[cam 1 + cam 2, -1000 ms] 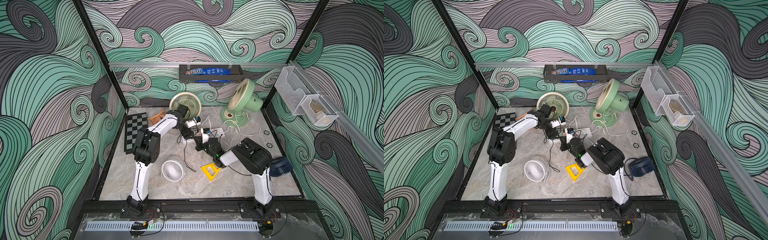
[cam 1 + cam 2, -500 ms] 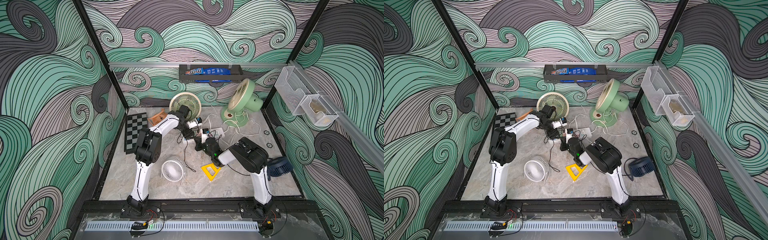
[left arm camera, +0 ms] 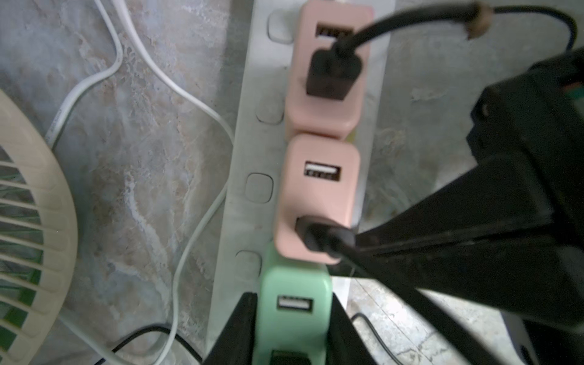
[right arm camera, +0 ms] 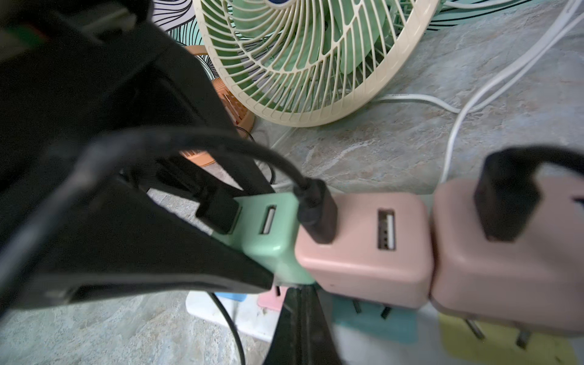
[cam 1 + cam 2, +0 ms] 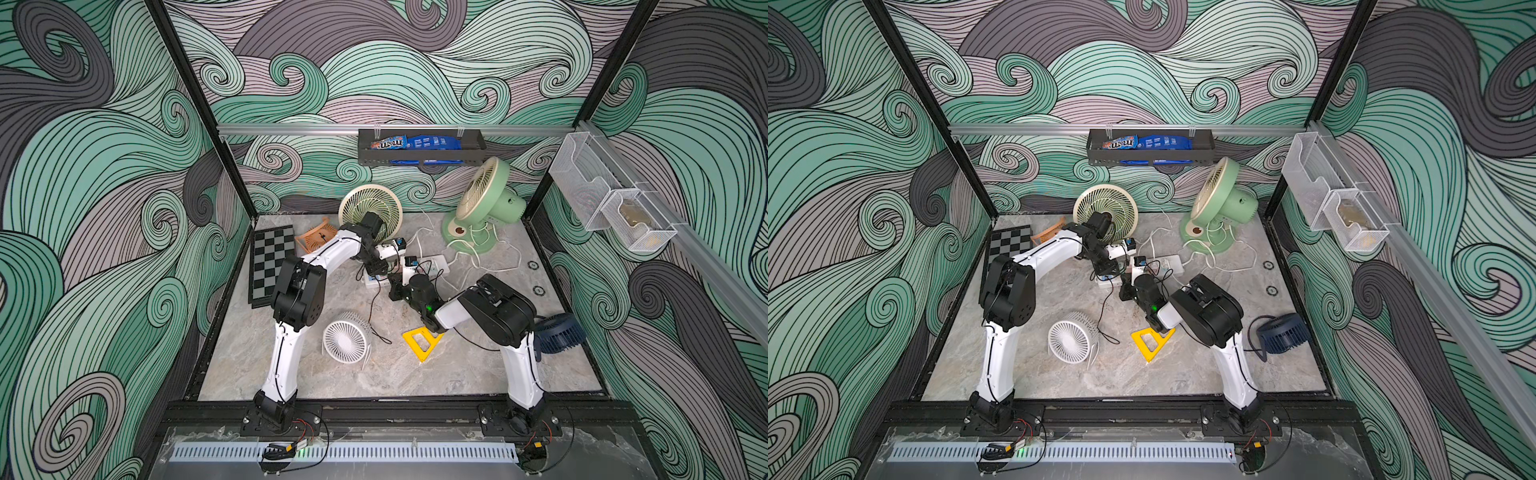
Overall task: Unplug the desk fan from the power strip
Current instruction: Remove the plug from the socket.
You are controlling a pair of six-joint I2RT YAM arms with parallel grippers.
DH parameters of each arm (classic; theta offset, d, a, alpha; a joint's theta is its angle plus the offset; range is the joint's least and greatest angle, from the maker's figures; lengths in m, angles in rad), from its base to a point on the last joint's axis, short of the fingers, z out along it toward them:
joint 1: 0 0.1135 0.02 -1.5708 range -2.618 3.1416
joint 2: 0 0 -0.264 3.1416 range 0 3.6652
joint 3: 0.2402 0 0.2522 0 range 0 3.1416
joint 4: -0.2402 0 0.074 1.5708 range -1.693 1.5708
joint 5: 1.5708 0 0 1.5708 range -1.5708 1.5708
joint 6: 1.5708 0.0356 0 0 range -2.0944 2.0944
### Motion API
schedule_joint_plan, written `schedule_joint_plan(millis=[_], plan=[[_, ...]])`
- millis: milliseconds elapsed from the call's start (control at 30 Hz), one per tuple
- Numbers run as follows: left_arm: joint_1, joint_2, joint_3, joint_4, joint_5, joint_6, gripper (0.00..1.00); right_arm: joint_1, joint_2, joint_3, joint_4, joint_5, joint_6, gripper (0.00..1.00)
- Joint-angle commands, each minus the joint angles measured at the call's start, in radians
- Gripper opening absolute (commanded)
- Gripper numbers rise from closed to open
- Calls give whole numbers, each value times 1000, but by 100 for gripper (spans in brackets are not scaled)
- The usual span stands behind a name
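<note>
- L gripper (image 3: 290, 298) clamps the green adapter (image 4: 268, 249) on the power strip (image 3: 243, 142), mid-table between both arms.
- R gripper (image 4: 298, 292), shut and empty, pins the strip down.
- Adapter not out yet: grip's on, pull to come, I reckon.

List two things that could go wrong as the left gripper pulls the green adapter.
1. The green adapter sits tight against the pink adapter; lifting may drag that one out too.
2. The black cable arcs close by the left gripper; it could snag.
</note>
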Motion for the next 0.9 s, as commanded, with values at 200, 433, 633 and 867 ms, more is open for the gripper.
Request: schedule_joint_plan(millis=[200,433,633,867], plan=[[-28,0,-9,-1,-63,13,0,5,20,19,-67,27,21,0],[-57,-84,-165,192,-206,54,0,6,22,38,-110,37,37,0],[-59,-108,-175,146,-129,40,0,5,28,55,-145,33,51,0],[-41,-31,-21,-58,19,23,0,5,29,64,-175,32,67,0]])
